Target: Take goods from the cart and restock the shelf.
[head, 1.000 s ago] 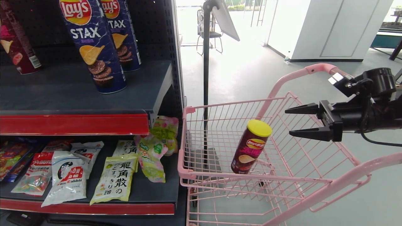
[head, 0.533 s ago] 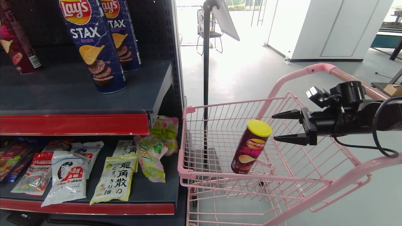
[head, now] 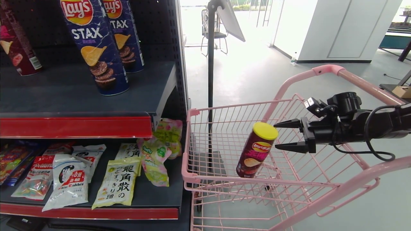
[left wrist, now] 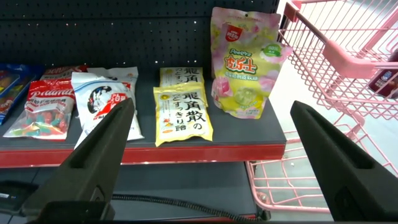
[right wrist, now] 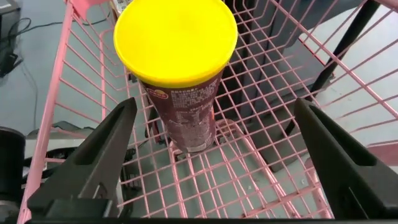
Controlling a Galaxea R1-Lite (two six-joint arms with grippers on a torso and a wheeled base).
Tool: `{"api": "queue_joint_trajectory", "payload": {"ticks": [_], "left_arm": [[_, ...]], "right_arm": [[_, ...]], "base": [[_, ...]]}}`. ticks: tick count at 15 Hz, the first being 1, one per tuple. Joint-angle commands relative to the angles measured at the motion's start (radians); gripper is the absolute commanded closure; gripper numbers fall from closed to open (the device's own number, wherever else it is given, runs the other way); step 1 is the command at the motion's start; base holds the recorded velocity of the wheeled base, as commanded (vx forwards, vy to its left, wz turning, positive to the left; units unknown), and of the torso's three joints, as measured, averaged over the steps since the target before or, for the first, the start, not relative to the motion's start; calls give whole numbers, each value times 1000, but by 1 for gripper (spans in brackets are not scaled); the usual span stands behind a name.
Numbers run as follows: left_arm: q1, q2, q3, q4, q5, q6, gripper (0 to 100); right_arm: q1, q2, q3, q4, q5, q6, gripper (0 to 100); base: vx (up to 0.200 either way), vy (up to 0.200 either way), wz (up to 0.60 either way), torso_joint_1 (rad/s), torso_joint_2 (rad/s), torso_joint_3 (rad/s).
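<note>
A dark red chips can point(head: 255, 150) with a yellow lid point(right wrist: 175, 41) stands leaning in the pink cart point(head: 205, 179). My right gripper point(head: 282, 135) is open just to the right of the can's top, fingertips level with the lid and apart from it. In the right wrist view the can point(right wrist: 186, 115) stands between the two spread fingers point(right wrist: 93, 162). My left gripper point(left wrist: 208, 155) is open in front of the lower shelf point(left wrist: 205, 149), holding nothing. The upper shelf point(head: 64, 93) carries two tall blue chips cans point(head: 96, 48) and a dark red can point(head: 17, 48).
Flat snack bags point(head: 117, 183) lie along the lower shelf point(head: 151, 195), with green and pink bags point(head: 160, 144) at its right end beside the cart. The cart's handle point(head: 353, 78) runs behind my right arm. A black stand point(head: 210, 80) rises behind the cart.
My right gripper has moved left and slightly down toward the can's lid, staying open. The can and the shelf goods have not moved.
</note>
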Motion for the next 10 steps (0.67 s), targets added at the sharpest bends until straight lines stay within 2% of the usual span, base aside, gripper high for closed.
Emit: {"api": "queue_joint_trajectory", "payload": {"ticks": [1,10], "left_arm": [[0,1,0,0,0,-1,0],[0,1,0,0,0,-1,0]], "right_arm": [[11,7,0,-6,1,2,0],[72,23,19,-9,-18,0,0]], "base": [[0,0,0,0,0,0],[0,0,0,0,0,0]]}}
